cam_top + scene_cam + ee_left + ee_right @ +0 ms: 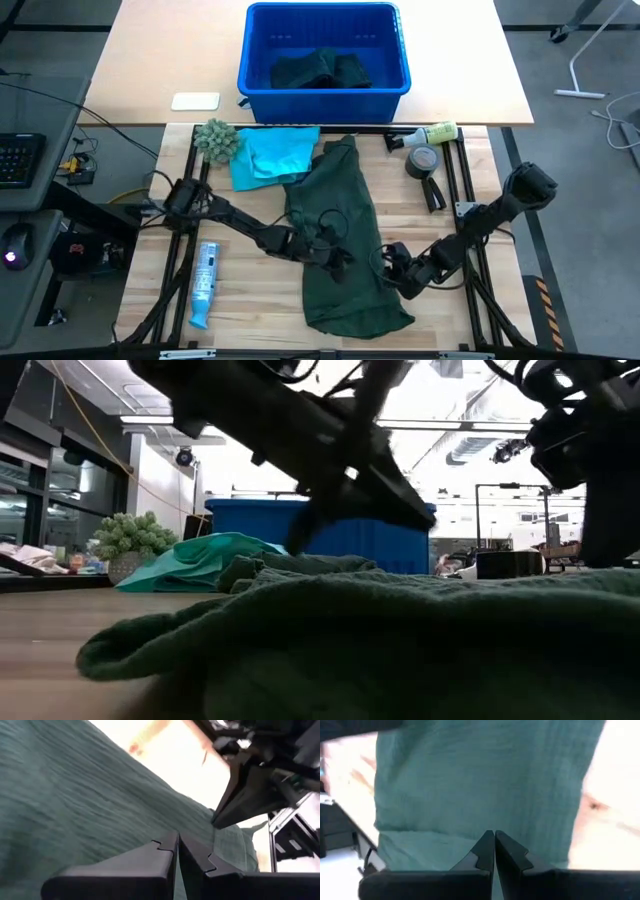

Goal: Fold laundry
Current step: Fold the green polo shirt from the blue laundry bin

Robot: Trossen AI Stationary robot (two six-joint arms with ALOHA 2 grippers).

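Observation:
A long dark green garment (335, 215) lies spread on the table from the far middle to the near edge; it fills the lower part of the low view (400, 630). A turquoise cloth (270, 155) lies bunched at its far left corner. My left gripper (345, 265) is shut over the garment's near middle (75, 805). My right gripper (388, 258) is shut over the garment's right edge (480, 780), close to the left gripper. No cloth shows between either pair of fingertips. My left gripper (176, 840) slants down from the table's left over the garment's surface; whether its shut fingers touch the cloth I cannot tell. My right gripper (494, 836) slants down from the table's right over the garment near its right edge; whether it touches the cloth I cannot tell.
A blue bin (325, 88) with dark green cloth inside stands beyond the far edge. A small potted green plant (215, 140) sits far left. A bottle (432, 133), a tape roll (424, 160) and a black tool (433, 193) lie far right. A blue-white tube (204, 280) lies near left.

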